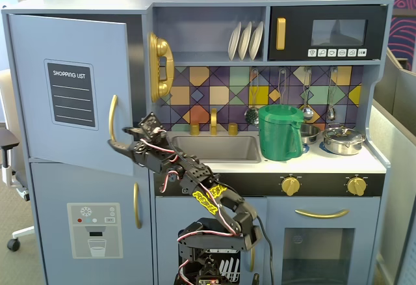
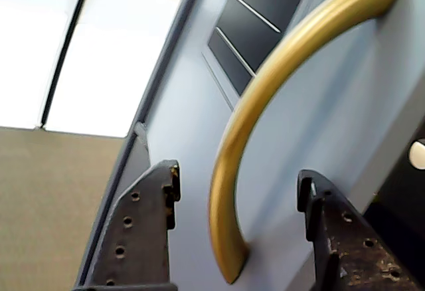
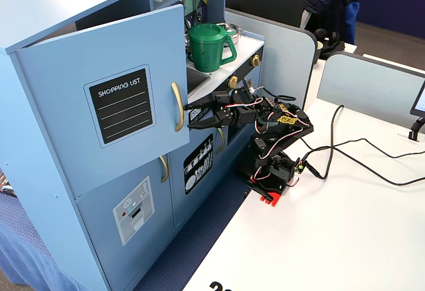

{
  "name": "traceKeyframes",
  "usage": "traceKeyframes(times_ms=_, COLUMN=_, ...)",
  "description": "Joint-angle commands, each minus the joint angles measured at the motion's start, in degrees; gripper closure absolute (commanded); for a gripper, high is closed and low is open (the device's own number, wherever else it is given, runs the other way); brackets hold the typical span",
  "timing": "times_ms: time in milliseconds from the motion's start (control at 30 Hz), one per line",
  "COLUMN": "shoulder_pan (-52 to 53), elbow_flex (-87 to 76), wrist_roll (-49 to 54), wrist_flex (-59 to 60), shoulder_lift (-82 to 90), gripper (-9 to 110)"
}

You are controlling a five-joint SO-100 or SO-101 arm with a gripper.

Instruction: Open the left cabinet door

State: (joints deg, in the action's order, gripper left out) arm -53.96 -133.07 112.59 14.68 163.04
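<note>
The left cabinet door (image 3: 113, 115) is seen swung partly open at the toy kitchen's (image 1: 273, 168) upper left. The gripper (image 2: 238, 194) is held open, its jaws set either side of the gold handle's (image 2: 265, 98) lower end, nothing clasped.

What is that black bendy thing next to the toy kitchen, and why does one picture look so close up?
It is a small robot arm on a white table. Its tip is a gripper, two fingers that pinch. Two pictures come from cameras standing still, in front and to the side. The close-up comes from a camera riding on the arm's wrist. There the open gripper sits on either side of the gold handle without squeezing it. The handle belongs to the left cabinet door, which is partly open. The gripper holds nothing.
</note>
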Motion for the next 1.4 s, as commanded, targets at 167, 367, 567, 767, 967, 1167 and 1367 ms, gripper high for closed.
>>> traceKeyframes(times_ms=167, shoulder_pan=5.19, elbow_flex=-0.09, wrist_roll=-1.23, wrist_flex=4.83, shoulder_lift=9.05, gripper=88)
traceKeyframes(times_ms=367, shoulder_pan=12.3, elbow_flex=2.29, wrist_roll=-4.48, wrist_flex=8.79, shoulder_lift=13.1, gripper=87)
traceKeyframes(times_ms=567, shoulder_pan=21.53, elbow_flex=4.31, wrist_roll=-12.04, wrist_flex=15.21, shoulder_lift=13.62, gripper=88)
traceKeyframes(times_ms=767, shoulder_pan=23.73, elbow_flex=3.43, wrist_roll=-13.89, wrist_flex=15.64, shoulder_lift=8.96, gripper=89)
traceKeyframes(times_ms=967, shoulder_pan=24.43, elbow_flex=1.49, wrist_roll=-14.06, wrist_flex=9.67, shoulder_lift=-0.35, gripper=89)
traceKeyframes(times_ms=1167, shoulder_pan=21.62, elbow_flex=0.62, wrist_roll=-12.22, wrist_flex=1.14, shoulder_lift=-8.26, gripper=89)
traceKeyframes(times_ms=1367, shoulder_pan=15.47, elbow_flex=0.62, wrist_roll=-7.91, wrist_flex=-5.01, shoulder_lift=-11.95, gripper=89)
